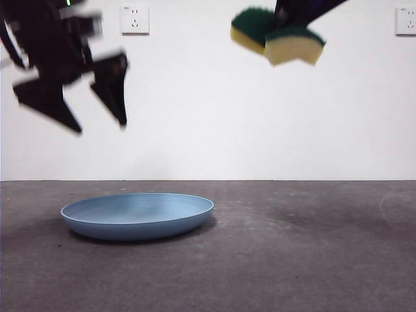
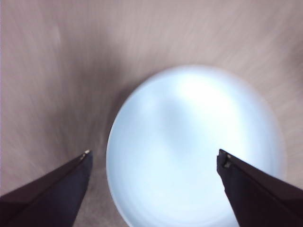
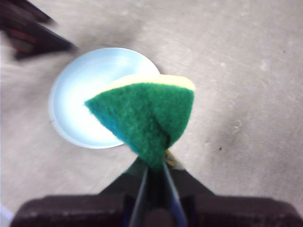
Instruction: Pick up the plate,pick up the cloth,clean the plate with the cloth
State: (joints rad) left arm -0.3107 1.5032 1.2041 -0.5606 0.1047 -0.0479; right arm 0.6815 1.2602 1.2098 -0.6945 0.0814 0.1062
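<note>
The light-blue plate (image 1: 138, 215) lies flat on the grey table, left of centre. It also shows in the left wrist view (image 2: 194, 151) and in the right wrist view (image 3: 85, 104). My left gripper (image 1: 101, 123) hangs open and empty high above the plate's left side, jaws wide apart (image 2: 154, 158). My right gripper (image 1: 286, 13) is at the top right, shut on the cloth (image 1: 278, 38), a yellow sponge with a green scouring layer, pinched and folded (image 3: 147, 116), held high above the table to the right of the plate.
The grey table (image 1: 312, 260) stretches to a white wall with two sockets (image 1: 134, 19). The left arm shows as a dark blur in the right wrist view (image 3: 33, 33).
</note>
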